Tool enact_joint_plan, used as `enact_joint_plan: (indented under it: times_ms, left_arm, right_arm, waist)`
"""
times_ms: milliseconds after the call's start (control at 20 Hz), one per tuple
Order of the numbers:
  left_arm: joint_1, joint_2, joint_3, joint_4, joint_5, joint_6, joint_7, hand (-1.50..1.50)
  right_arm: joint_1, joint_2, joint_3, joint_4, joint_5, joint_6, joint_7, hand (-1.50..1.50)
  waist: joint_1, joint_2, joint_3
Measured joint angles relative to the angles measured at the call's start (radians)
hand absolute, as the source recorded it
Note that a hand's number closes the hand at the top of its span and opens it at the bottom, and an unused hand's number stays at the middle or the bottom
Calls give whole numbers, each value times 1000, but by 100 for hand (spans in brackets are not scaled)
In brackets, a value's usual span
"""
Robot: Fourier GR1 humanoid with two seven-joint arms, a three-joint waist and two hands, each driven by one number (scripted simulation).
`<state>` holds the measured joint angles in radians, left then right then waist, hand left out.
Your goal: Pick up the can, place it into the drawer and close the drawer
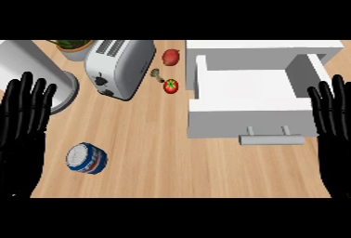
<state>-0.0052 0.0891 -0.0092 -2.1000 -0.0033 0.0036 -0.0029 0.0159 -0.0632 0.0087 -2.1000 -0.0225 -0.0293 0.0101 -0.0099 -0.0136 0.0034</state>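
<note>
Both are plain matte black all over: the left robot hand [24,130] and right robot hand [334,135] have long, slender fingers.

Left hand [24,125] at left edge, right hand [332,125] at right edge; both open, fingers straight and pointing up.

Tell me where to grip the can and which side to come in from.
Grip the can round its curved side wall, below the pale lid. It looks tilted, lid facing up and left, so a top-down grasp would likely slip. Come from the left with the left hand, which is open and nearest; bare counter surrounds the can, so fingers can wrap it.
</note>
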Motion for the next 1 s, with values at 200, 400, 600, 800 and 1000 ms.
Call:
enact_joint_plan:
  times_ms: [200,400,600,800,1000]
  left_arm:
    - [14,52,-22,-24,149,-155,-18,-150]
    - [85,150,-80,-30,279,-340,20,-150]
    - [189,274,-36,-12,385,-489,50,-150]
    - [250,377,76,16,515,-613,53,-150]
    - [264,420,155,27,609,-677,89,-150]
  right_arm:
    - [-17,-16,-16,2,9,3,-5,-150]
    - [7,-25,-23,25,25,-6,44,-150]
    - [36,-37,-37,23,27,-18,153,-150]
    - [88,-35,-44,20,21,-8,159,-150]
    - [118,-53,-71,-15,-5,19,187,-150]
  waist:
    - [7,7,-3]
    - [13,12,-5]
    - [19,12,-5]
    - [16,12,-4]
    - [13,12,-4]
